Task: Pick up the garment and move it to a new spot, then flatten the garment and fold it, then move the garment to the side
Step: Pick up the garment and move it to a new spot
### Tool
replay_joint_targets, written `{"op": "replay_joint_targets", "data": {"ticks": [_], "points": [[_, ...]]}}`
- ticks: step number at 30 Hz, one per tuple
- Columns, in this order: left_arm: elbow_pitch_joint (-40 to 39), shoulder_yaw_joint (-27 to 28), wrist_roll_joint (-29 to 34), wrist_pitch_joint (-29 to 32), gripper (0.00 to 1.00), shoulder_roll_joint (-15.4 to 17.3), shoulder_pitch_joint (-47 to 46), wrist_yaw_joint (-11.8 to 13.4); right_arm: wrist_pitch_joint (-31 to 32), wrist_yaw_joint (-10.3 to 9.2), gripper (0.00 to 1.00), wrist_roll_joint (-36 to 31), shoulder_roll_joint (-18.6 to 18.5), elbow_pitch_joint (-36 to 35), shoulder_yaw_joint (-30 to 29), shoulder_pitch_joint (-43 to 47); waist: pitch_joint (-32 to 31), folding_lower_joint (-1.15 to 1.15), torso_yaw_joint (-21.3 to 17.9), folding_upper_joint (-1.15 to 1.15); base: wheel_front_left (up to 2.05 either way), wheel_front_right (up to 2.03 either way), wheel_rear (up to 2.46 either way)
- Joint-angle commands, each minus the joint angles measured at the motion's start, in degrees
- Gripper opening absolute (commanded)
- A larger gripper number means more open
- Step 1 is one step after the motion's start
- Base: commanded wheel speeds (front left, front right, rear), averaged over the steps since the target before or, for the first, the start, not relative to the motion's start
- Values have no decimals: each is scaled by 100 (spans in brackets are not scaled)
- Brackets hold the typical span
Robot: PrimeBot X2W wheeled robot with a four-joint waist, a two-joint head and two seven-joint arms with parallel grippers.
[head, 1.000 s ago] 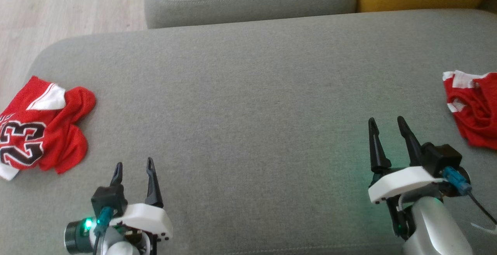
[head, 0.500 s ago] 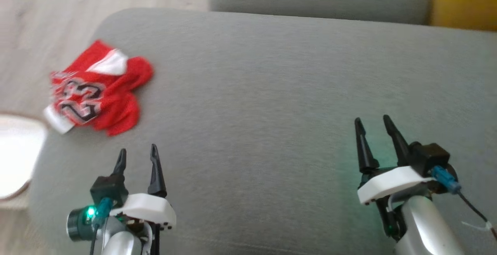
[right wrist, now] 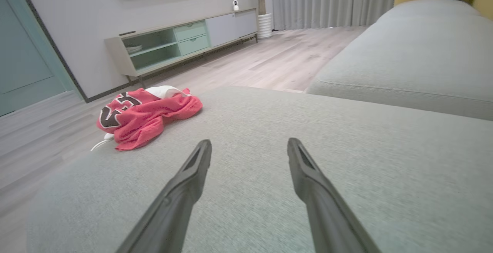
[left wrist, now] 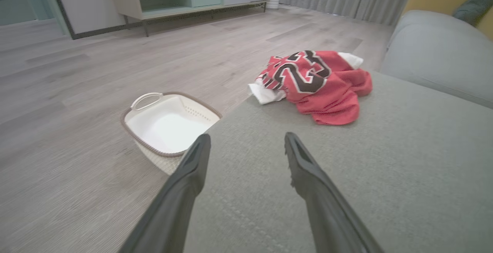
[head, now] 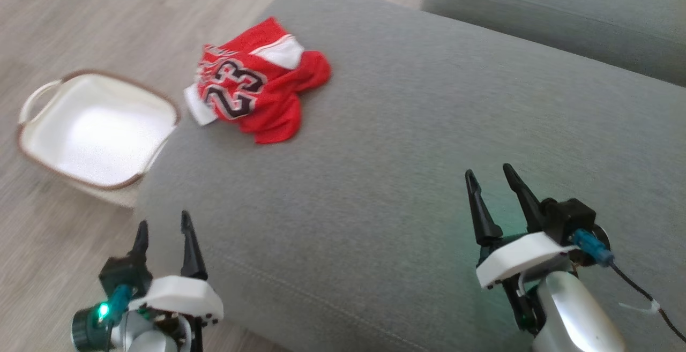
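The garment (head: 252, 89) is a crumpled red jersey with white trim and a black "23", lying near the far left corner of the grey sofa seat (head: 407, 143). It also shows in the left wrist view as the garment (left wrist: 316, 81), ahead and slightly right of the fingers, and in the right wrist view as the garment (right wrist: 146, 116), far ahead on the left. My left gripper (head: 162, 225) hangs open at the seat's near left edge, holding nothing. My right gripper (head: 490, 173) stands open over the seat's right part, empty too.
A white basket (head: 94, 127) with a brown rim stands on the wooden floor left of the sofa, also seen as the basket (left wrist: 169, 124). A second grey cushion (head: 557, 20) lies at the back right. A low cabinet (right wrist: 181, 43) stands against the far wall.
The head camera has swung left: the jersey now sits near the upper middle, the basket has come into view, and the other red garment at the right has left it. Both grippers stay open.
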Motion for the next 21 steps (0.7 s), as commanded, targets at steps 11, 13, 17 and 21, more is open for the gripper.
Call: {"op": "replay_joint_targets", "data": {"ticks": [11,13,17,21], "points": [[-128,421,-257,-29,100,34,-228,-36,-38,37,100,-54,21,-159,382,-432,343,0,-51,0,0,0,0],[-68,494,-330,-29,100,34,-365,-97,-38,37,100,-129,21,-185,404,-492,477,0,-192,0,0,0,0],[142,626,-430,-29,100,34,-829,-221,-37,37,100,-322,20,-263,444,-636,815,0,-506,0,0,0,0],[507,826,-349,-29,100,40,-1497,-470,24,37,100,-458,-30,-418,478,-779,1199,0,-797,0,0,0,0]]}}
